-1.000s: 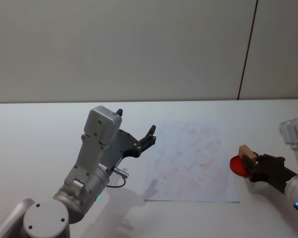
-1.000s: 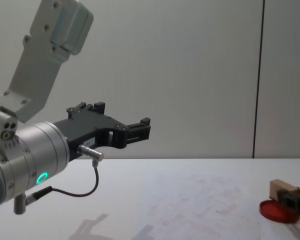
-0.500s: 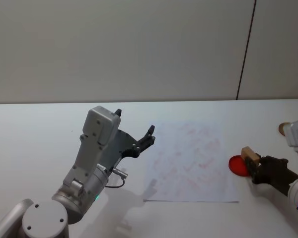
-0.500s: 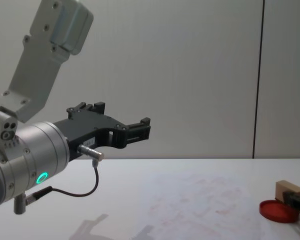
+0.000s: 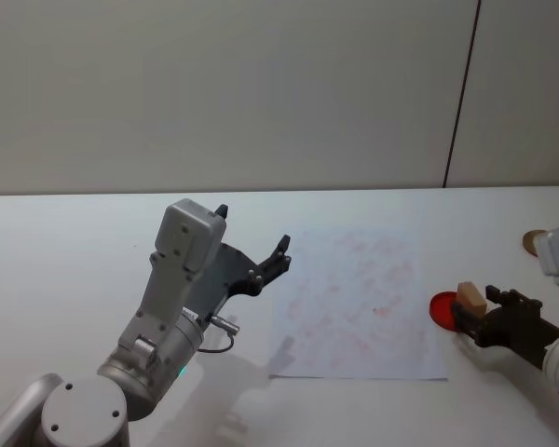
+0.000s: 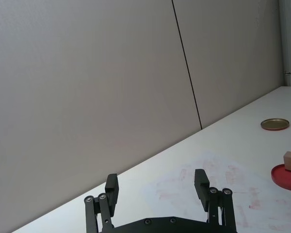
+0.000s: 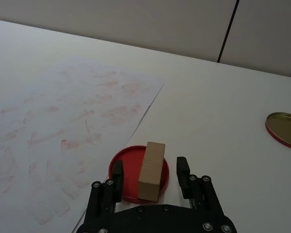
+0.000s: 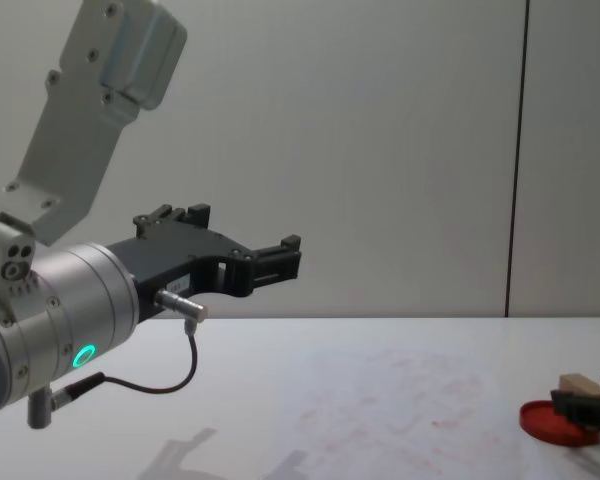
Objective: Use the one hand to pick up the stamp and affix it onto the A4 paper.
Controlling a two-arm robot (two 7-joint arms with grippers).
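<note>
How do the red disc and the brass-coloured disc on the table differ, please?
The red disc lies at the A4 paper's edge with the stamp over it, between the right gripper's open fingers; the brass-coloured disc lies bare, farther off. Both are flat and round.

A plain grey-beige wall (image 5: 224, 93) stood behind the white table (image 5: 65, 242), meeting its far edge. A thin dark vertical seam (image 5: 461, 93) divided the wall into panels at the right. Lighting was even and soft, shadows faint
</note>
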